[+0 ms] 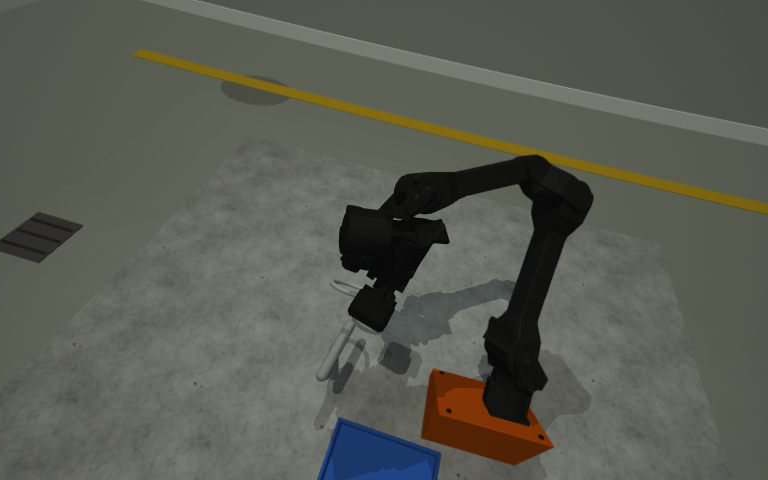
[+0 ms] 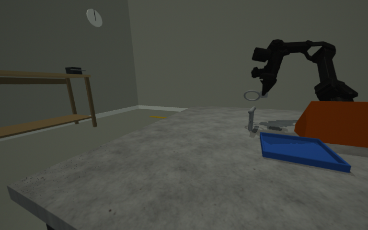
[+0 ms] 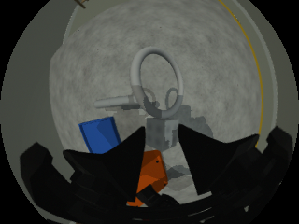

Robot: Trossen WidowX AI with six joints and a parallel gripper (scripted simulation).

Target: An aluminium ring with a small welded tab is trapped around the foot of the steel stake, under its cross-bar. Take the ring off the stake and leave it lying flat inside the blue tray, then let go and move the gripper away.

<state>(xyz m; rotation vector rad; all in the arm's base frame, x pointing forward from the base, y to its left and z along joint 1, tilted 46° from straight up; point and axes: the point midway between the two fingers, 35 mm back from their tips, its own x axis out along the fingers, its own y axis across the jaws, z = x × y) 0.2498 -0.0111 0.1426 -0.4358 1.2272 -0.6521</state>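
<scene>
Fingers (image 1: 371,309) (image 2: 263,93): black, a pair, clamped on the tab (image 2: 263,95) (image 3: 162,132) of the ring. Ring (image 1: 343,289) (image 2: 244,96) (image 3: 135,75): pale metal, one, held in the air above the stake, off it. Stake (image 1: 334,350) (image 2: 250,120) (image 3: 114,102): steel, upright, cross-bar at its top. Tray (image 1: 386,435) (image 2: 305,164) (image 3: 99,135): blue, one, flat on the table (image 1: 198,285) (image 2: 163,170) (image 3: 107,47), well apart from the ring. Base (image 1: 465,437) (image 2: 339,122) (image 3: 156,163): orange, near the tray, the black arm (image 1: 546,255) (image 2: 327,66) rising from it.
</scene>
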